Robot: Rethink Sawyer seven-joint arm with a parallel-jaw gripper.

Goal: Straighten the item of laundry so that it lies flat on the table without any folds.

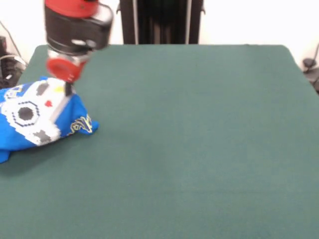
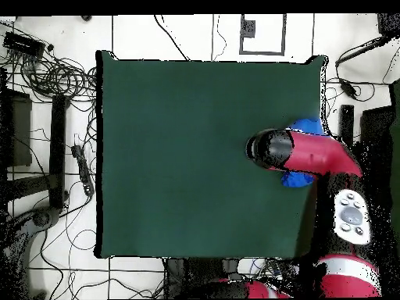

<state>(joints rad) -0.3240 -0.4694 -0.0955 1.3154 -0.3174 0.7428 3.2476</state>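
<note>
still bunched blue t-shirt (image 1: 37, 117), print up, table (image 1: 199, 139) edge

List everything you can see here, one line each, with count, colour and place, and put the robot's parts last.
T-shirt: one, bright blue with white-grey controller print and yellow lettering, bunched at the table's left edge in the front view.
Table: one, dark green, fills most of the front view.
Cables: many, black, on the floor beside the table in the overhead view.
Arm: one, red and black, above the shirt.
Gripper: one, down on the shirt; fingers unclear.
</note>
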